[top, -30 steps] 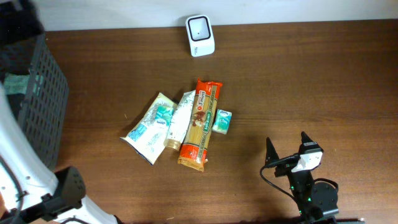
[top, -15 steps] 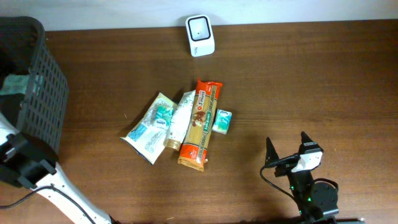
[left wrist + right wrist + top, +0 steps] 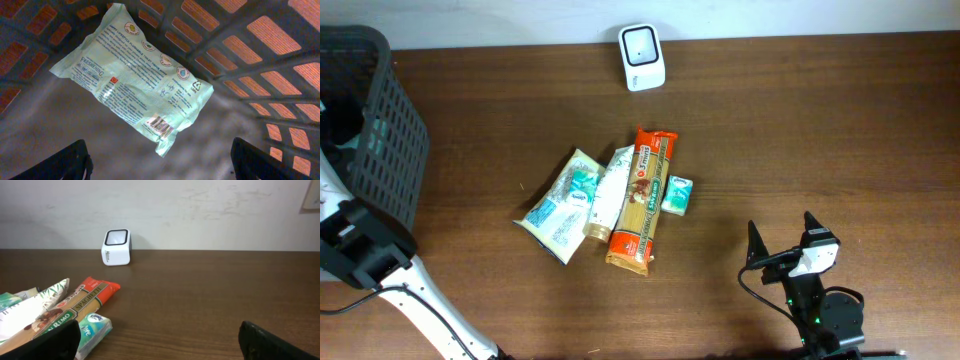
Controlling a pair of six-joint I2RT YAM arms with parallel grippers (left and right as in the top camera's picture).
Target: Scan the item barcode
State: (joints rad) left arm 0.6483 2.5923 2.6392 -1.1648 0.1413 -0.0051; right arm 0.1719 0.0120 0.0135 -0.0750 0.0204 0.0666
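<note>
Left wrist view, nearest first: left gripper (image 3: 160,161), its two dark fingers (image 3: 75,160) at the lower corners of the frame, spread wide with nothing between them, hanging inside the dark lattice basket (image 3: 260,65). Beyond them lies one pale green packet (image 3: 132,75), flat on the grey basket floor and apart from both fingers. Its barcode (image 3: 160,125) faces up near the corner closest to the gripper, and the lattice walls rise around it. Right wrist view, nearest first: right gripper (image 3: 159,332), fingers likewise wide apart and holding nothing, low over the brown table (image 3: 225,290). Ahead, toward the left of the frame, a heap of goods: small teal packet (image 3: 95,325), long orange pasta packet (image 3: 80,300) touching it, white leaf-printed pouch (image 3: 50,291) alongside. Farther back, the white scanner (image 3: 116,247) stands upright near the table's rear edge, well apart from the heap, with a pale wall (image 3: 200,210) behind. Overhead: the heap sits mid-table, with a white-and-teal bag (image 3: 560,205) at its left end. The basket stands at the table's left end, well apart from heap and scanner. The left arm (image 3: 360,255) rises beside it, and its gripper cannot be made out among the dark walls.
</note>
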